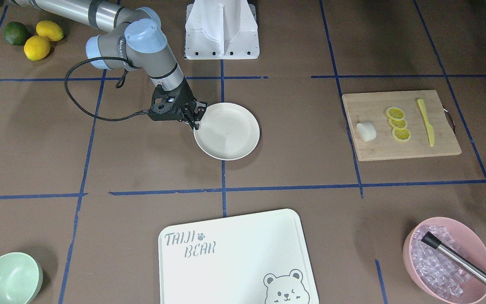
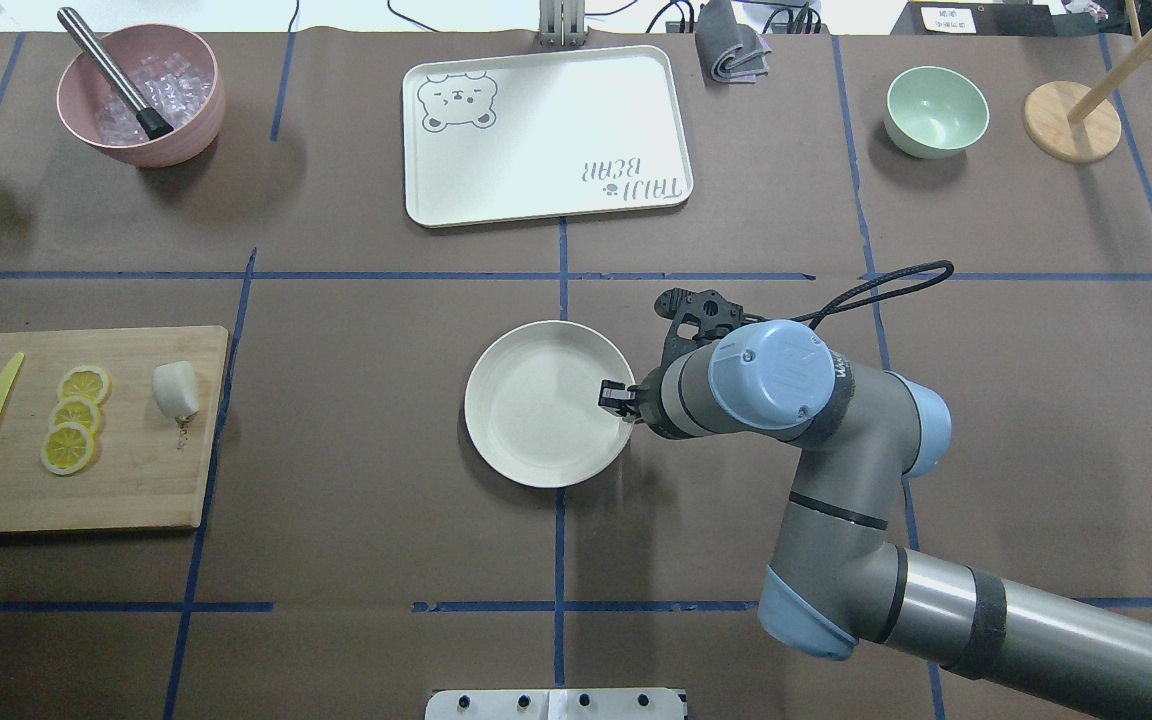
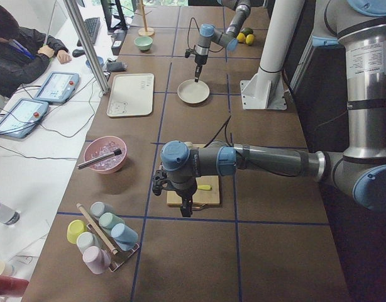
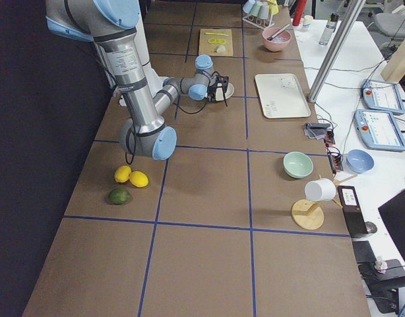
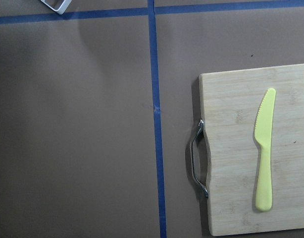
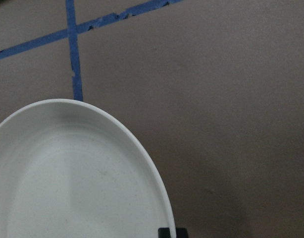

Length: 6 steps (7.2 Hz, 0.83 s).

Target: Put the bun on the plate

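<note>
The bun (image 2: 176, 388) lies on the cutting board (image 2: 136, 480) at the table's (image 2: 356, 560) left, beside lemon slices (image 2: 76, 415); the right hand (image 2: 617, 398) sits at the plate's (image 2: 536, 430) right rim (jaws nearly closed); the left hand (image 3: 186, 207), open, hangs over the board.

overhead cam: fixed high on the robot's side, looks forward and down, takes in the middle of the table (image 2: 336, 420), plate (image 2: 536, 430) mid-frame. front cam: across the table, faces back, steep, same surface turned round, bear tray (image 1: 234, 261) nearest. left-end and right-end cams: wide, look along the table from opposite ends, both reach the plate. left wrist cam: close, straight down on the cutting board (image 5: 231, 124) and knife (image 5: 264, 148), shared with overhead. right wrist cam: very close, plate rim and blue tape (image 6: 72, 59).
</note>
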Tool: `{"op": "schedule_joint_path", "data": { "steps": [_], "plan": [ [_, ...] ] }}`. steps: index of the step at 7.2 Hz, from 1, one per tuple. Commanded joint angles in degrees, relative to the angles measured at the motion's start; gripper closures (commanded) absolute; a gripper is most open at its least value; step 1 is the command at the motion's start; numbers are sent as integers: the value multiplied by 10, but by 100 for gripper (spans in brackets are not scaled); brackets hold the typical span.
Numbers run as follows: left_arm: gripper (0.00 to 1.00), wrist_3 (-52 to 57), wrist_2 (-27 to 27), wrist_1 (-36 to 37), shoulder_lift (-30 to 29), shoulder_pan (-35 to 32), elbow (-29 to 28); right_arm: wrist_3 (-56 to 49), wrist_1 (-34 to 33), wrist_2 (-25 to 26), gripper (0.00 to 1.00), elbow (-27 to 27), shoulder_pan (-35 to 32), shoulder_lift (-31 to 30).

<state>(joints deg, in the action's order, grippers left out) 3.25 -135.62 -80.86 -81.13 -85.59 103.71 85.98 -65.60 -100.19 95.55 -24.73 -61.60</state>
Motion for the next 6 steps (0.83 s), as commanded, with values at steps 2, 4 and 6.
{"op": "schedule_joint_path", "data": {
  "steps": [2, 4, 6],
  "plan": [
    [0, 0, 0, -1, 0, 1, -1, -6, -70, 1, 0, 18, -6, -1],
    [0, 0, 0, -4, 0, 1, -2, -114, -206, -24, 0, 69, -64, 3],
    [0, 3, 0, -5, -1, 1, 4, -318, -308, -122, 0, 95, -192, -17]
  ]
}}
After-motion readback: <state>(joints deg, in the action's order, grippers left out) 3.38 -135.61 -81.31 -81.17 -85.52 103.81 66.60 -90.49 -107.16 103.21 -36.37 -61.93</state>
